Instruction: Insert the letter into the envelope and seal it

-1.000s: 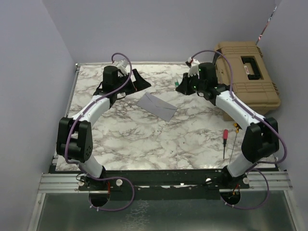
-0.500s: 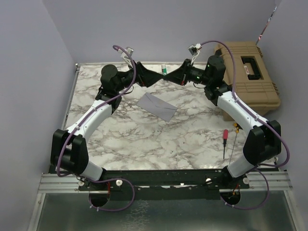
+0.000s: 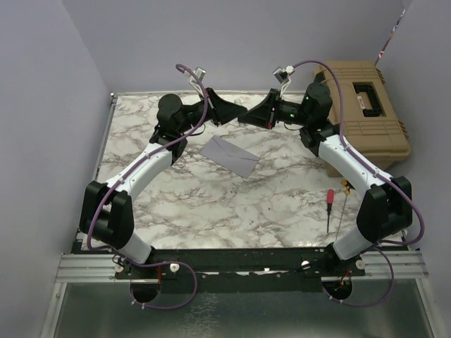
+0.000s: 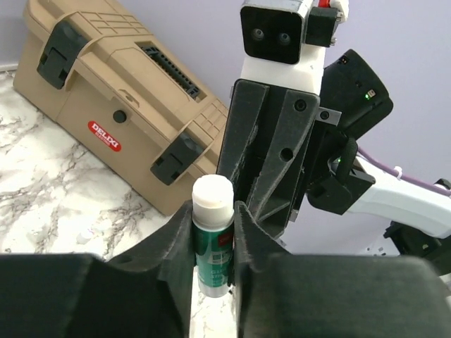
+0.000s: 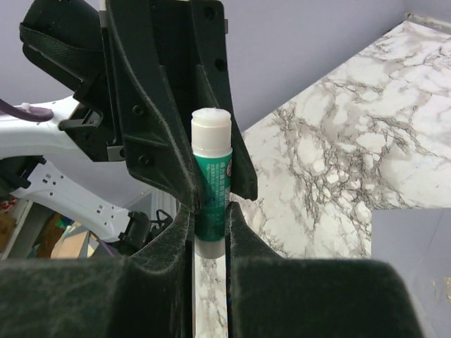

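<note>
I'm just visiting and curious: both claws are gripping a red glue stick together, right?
Not red. The glue stick is green with a white end, as the left wrist view shows. Otherwise yes: the left gripper and right gripper both grip it.

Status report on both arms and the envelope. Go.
Glue stick clamped by left gripper and right gripper, held aloft. Envelope flat, untouched. Letter not visible. Nothing obstructing.

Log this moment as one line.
left gripper: shut on glue stick | right gripper: shut on same stick | envelope: flat on table, untouched | letter: not seen
</note>
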Robot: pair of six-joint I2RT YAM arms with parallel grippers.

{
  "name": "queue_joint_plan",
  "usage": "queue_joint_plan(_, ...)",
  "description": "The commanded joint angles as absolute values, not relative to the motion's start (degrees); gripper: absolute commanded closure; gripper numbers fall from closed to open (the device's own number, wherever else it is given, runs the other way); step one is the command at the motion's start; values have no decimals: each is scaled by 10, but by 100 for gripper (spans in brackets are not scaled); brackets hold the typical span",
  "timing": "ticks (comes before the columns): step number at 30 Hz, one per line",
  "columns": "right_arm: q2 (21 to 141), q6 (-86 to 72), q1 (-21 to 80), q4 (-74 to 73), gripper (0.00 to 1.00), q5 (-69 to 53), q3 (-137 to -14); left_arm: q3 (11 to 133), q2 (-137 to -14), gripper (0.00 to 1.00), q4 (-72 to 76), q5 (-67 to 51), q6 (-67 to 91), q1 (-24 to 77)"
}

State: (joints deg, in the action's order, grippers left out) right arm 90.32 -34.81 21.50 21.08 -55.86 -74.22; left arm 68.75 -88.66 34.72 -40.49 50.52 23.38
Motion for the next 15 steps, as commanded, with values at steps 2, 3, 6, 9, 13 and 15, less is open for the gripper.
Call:
queue_joint_plan(2,892,-358,220,237,94,-605,-735,707,-894,95,374,-405,520,240)
queue_joint_plan(3,893,-358,220,238,94,-606,-736,705,-895,100,374,-406,523,240)
queue_joint_plan(6,893,-361,220,237,88,-601,-737,699,-892,100,379,-401,526,240)
queue_joint_plan(9,890,-366,219,223,57,-569,-732,701,-884,100,385,-388,524,240)
queue_joint_plan(13,902,-439,218,293,50,-581,-709,716,-875,100,400,-379,527,239)
queue_joint_plan(15,897,-503,218,392,49,-575,-673,721,-868,100,407,-378,528,239)
